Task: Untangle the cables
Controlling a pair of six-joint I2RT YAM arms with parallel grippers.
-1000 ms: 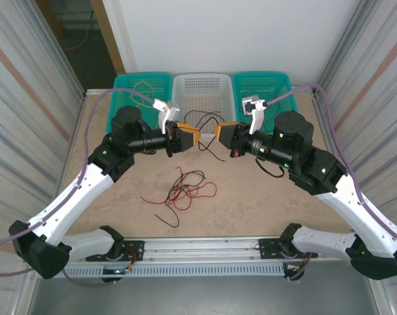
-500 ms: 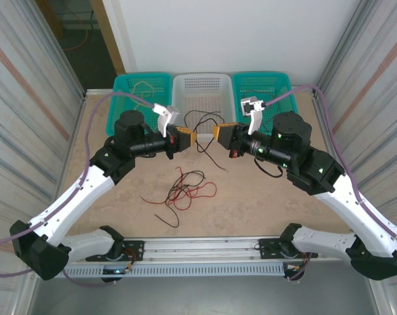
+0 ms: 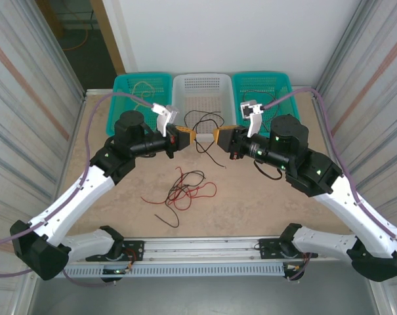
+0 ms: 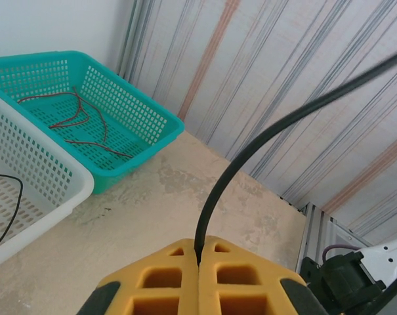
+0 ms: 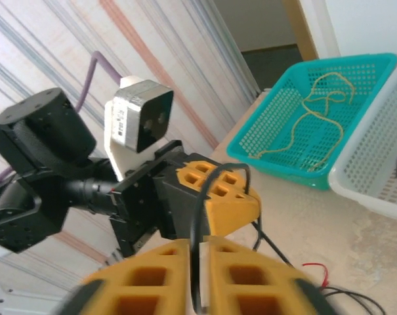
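Top external: three baskets point(image 3: 203, 83); left hand point(image 3: 190, 136) clamps one black cable point(image 3: 208, 116), right hand point(image 3: 217, 136) unclear.

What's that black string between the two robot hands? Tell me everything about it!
The black cable is a thin, smooth, bendy wire that looks rubber-coated. The left pincer is shut on it, so it sprouts from the seam between the yellow fingers and curves away. It also runs through the slightly parted right pincer. From above, its slack loops toward the white basket, and a loose tail trails down over the table.
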